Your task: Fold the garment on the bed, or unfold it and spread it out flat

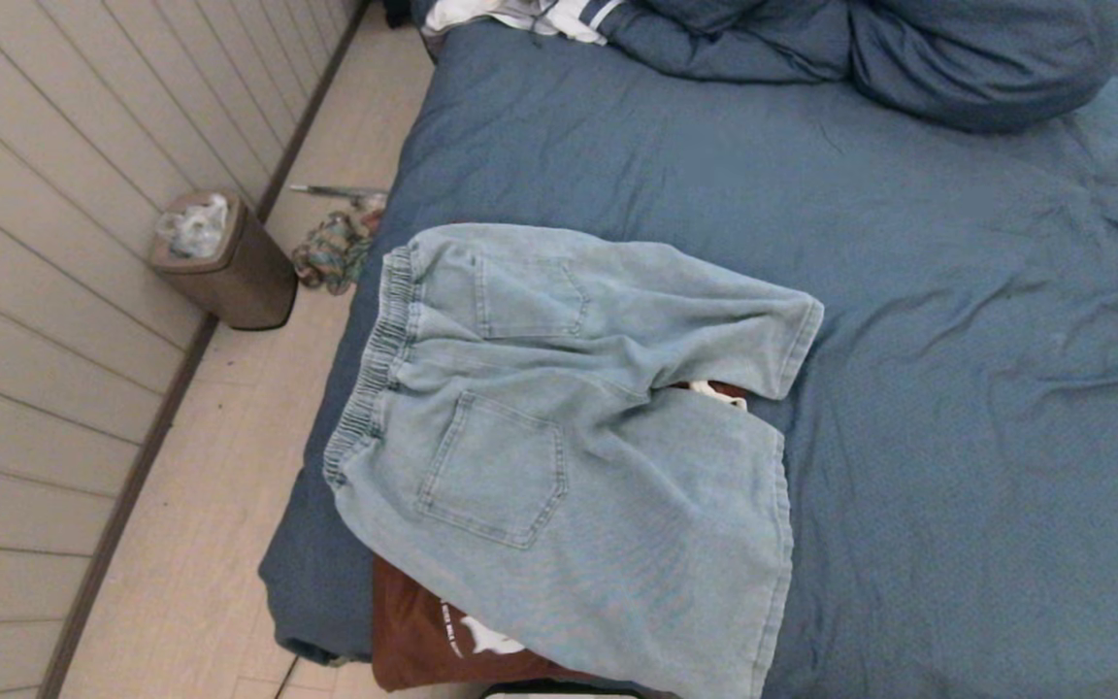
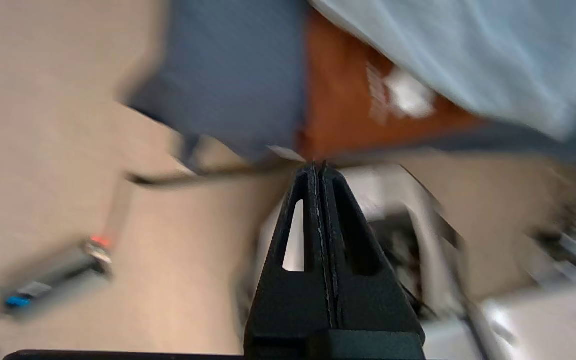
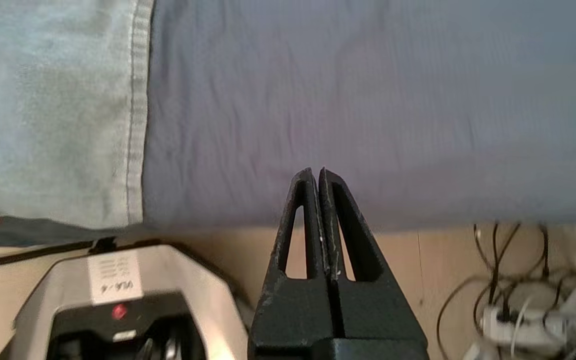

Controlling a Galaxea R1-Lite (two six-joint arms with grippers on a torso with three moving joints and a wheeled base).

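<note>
Neither arm shows in the head view. The left gripper (image 2: 318, 167) hangs off the near edge of the bed (image 1: 957, 340), over the floor (image 2: 68, 175), its two black fingers pressed together and holding nothing; its tips point toward the bed's near left corner. The right gripper (image 3: 316, 172) is also off the near edge, fingers closed tight and empty, aimed at the bare sheet just beside the hem of the shorts (image 1: 559, 427).

The shorts, pale blue denim, lie spread flat on the bed's near left part, back pockets up, waistband toward the left edge and legs toward the middle. They rest on a rust-brown garment (image 1: 423, 641) with white print that sticks out at the near edge.

Only the head view shows the heaped duvet (image 1: 908, 49) at the far end, and a brown bin (image 1: 229, 257) by the wall. Both wrist views show the robot's base (image 3: 118, 300) and tangled cables (image 3: 508, 295) on the floor.
</note>
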